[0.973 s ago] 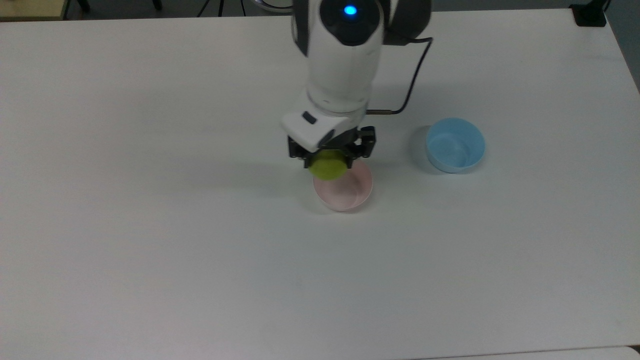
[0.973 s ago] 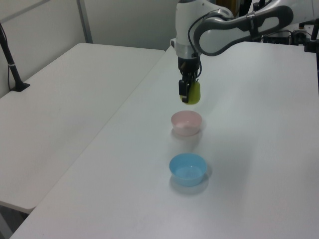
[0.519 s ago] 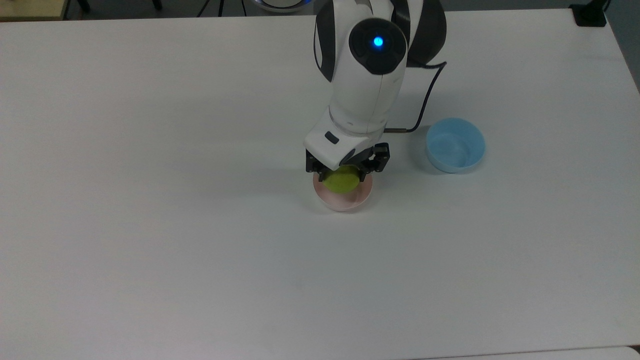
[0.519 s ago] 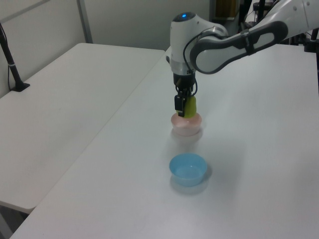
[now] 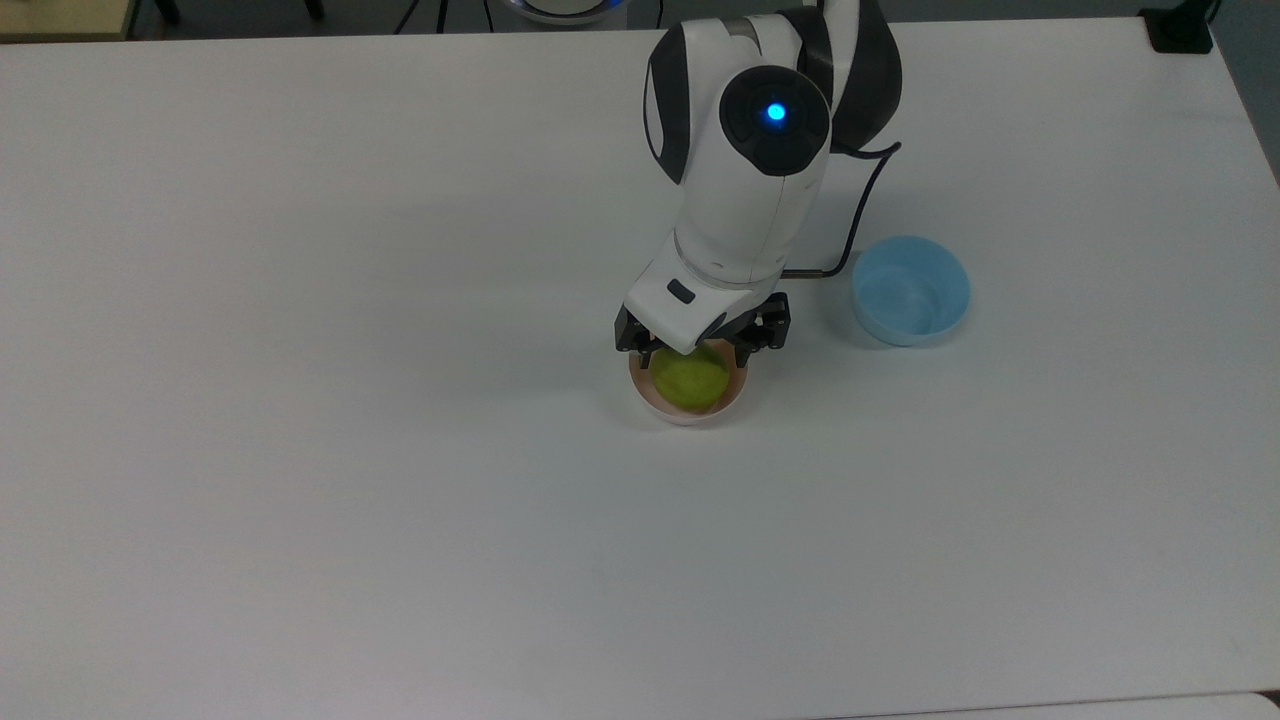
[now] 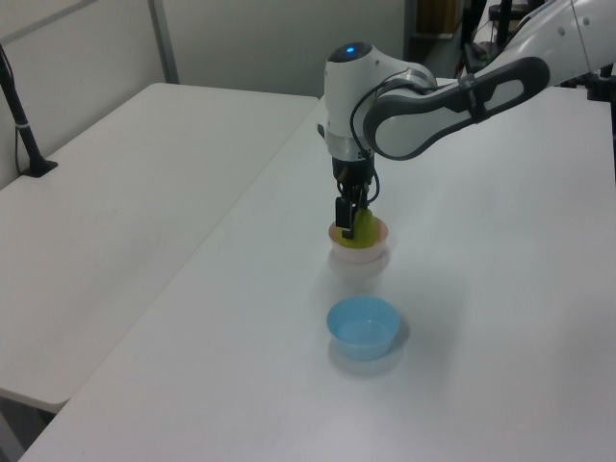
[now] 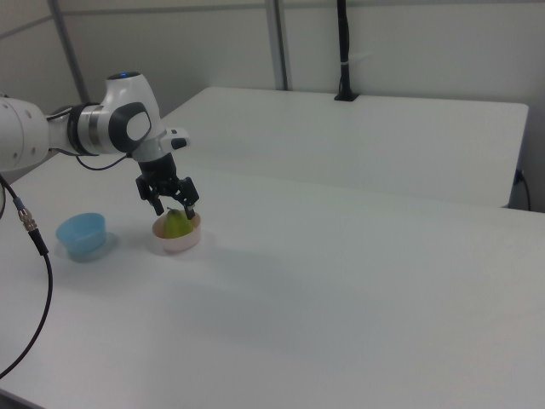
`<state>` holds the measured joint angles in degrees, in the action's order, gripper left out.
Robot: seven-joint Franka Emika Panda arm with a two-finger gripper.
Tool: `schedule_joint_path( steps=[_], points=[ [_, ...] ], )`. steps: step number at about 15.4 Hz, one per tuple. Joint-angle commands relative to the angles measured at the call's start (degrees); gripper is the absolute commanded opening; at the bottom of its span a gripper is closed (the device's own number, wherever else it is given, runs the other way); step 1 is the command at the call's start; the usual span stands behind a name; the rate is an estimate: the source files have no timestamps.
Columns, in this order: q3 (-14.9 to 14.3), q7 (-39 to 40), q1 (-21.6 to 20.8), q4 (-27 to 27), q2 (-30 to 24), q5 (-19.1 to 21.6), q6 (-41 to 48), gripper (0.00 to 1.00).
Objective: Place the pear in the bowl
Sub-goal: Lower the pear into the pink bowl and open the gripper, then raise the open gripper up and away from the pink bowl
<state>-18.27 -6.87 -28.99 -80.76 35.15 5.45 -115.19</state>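
A white arm (image 5: 740, 200) with dark grey joint bands is seen, capped by a black disc with a blue light; a black cable (image 5: 850, 235) is attached near the black gripper (image 7: 174, 206).

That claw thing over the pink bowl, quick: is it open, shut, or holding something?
Claw: open, fingers spread either side of the small yellow-green pear, which sits in the pale pink plastic bowl.

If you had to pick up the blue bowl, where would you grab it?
Probably by its rim. The blue bowl stands upright and open on the table, apart from the pink bowl holding the pear. Come straight down, one finger inside the wall, one outside. The top view's right side seems best, away from the arm's cable.
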Motion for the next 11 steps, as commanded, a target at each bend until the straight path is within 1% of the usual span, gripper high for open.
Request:
schedule_joint_path(
  steps=[1, 3, 4, 5, 6, 8, 11],
  points=[
    [-0.5, 0.0, 0.4, -0.5, -3.8, 0.7, 0.1, 1.00],
    [0.6, -0.2, 2.3, -2.0, -8.0, 0.7, 2.2, 1.00],
    [1.6, -0.2, 3.5, -2.1, -10.1, 0.5, 4.2, 1.00],
    [2.7, -0.2, 5.5, -2.2, -12.2, -0.3, 6.6, 1.00],
    [4.0, 0.1, 7.9, -2.7, -14.6, -1.4, 9.0, 1.00],
    [7.6, 0.2, 13.4, -4.3, -19.1, -3.9, 11.8, 1.00],
    [12.1, 0.2, 20.7, -6.5, -23.5, -8.2, 16.0, 1.00]
  ],
)
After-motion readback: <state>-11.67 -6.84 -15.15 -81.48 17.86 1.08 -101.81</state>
